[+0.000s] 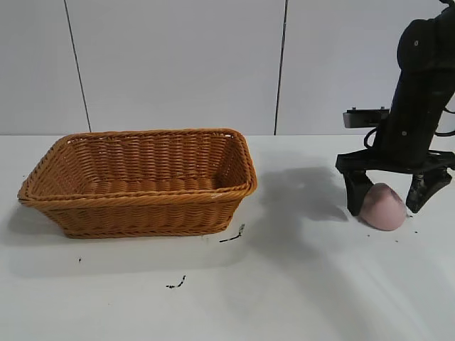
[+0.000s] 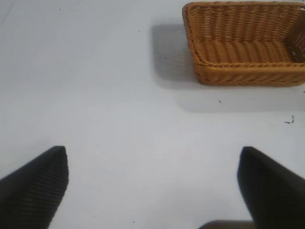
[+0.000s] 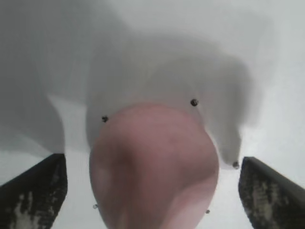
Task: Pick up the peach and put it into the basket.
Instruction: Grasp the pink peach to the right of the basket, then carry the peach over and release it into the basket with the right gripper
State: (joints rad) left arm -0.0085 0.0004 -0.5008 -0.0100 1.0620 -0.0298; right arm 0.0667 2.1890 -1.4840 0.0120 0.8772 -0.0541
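The right gripper (image 1: 387, 197) points straight down at the white table (image 1: 298, 284), its two black fingers spread wide. The dusty-pink peach (image 1: 383, 207) sits on the table between those fingers; the right wrist view shows a gap on either side, so nothing is gripped. The orange-brown wicker basket (image 1: 142, 213) stands well apart to the side. The left gripper (image 2: 152, 186) hovers open over bare table, far from the basket (image 2: 248, 71).
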